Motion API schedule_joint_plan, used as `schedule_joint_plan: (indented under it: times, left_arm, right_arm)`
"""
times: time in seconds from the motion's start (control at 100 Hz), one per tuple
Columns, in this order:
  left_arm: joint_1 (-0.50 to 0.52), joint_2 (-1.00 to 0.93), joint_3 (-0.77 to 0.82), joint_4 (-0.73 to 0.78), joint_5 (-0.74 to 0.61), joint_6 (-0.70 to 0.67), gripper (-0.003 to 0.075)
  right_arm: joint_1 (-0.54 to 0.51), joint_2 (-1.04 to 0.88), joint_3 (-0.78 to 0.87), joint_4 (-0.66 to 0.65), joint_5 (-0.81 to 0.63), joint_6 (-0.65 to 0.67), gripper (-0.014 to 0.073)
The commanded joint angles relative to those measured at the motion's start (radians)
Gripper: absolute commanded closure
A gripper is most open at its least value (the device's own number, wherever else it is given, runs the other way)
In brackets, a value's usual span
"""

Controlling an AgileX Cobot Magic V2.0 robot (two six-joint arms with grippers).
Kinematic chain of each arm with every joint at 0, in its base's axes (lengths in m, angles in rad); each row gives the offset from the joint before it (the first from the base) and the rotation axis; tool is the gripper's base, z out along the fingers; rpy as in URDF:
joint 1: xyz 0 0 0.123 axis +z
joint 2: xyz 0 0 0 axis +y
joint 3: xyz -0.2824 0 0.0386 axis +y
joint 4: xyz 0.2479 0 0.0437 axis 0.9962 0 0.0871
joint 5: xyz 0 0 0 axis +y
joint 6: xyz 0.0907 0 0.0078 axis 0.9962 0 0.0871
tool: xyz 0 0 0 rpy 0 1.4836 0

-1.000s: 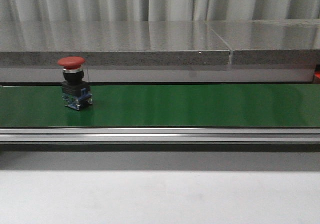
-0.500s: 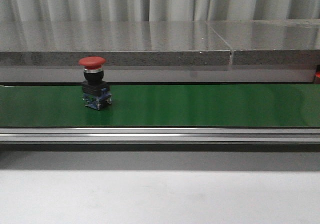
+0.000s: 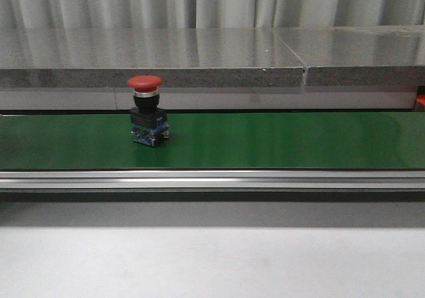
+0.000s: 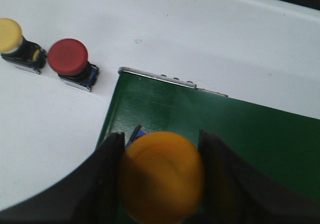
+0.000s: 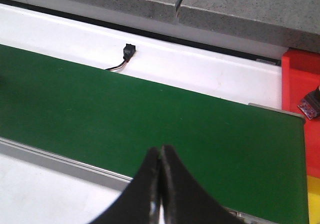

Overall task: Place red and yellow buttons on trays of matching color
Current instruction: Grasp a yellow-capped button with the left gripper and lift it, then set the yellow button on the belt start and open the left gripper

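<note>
Red button (image 3: 147, 111) has ridden rightward along the green belt (image 3: 279, 139), nearing the pressed-together right gripper (image 5: 161, 184) while the left gripper (image 4: 161, 176) pinches a yellow button (image 4: 161, 176).

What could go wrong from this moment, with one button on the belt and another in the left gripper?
1. The red button stands alone on the green belt, no gripper near in the front view; it may go unpicked.
2. The left gripper holds a yellow button; released carelessly, it might topple.

Green belt (image 3: 279, 139), grey ledge (image 3: 199, 56) behind
</note>
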Motion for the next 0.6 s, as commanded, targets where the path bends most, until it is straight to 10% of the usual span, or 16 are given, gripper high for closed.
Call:
schedule_joint_plan:
  times: [0.0,0.39,0.59]
  left_arm:
    - [-0.009,-0.012,-0.013,-0.029,-0.079,0.001,0.0739]
    - [-0.009,0.067,-0.006,-0.046,-0.075,0.001,0.0732]
    - [-0.009,0.086,-0.006,-0.065,-0.068,0.025,0.0537]
  right_arm:
    - [0.005,-0.004,-0.023,0.014,-0.055,-0.006,0.0662]
    - [0.005,-0.004,-0.023,0.014,-0.055,-0.006,0.0662]
    - [0.005,-0.004,-0.023,0.014,-0.055,-0.006,0.0662]
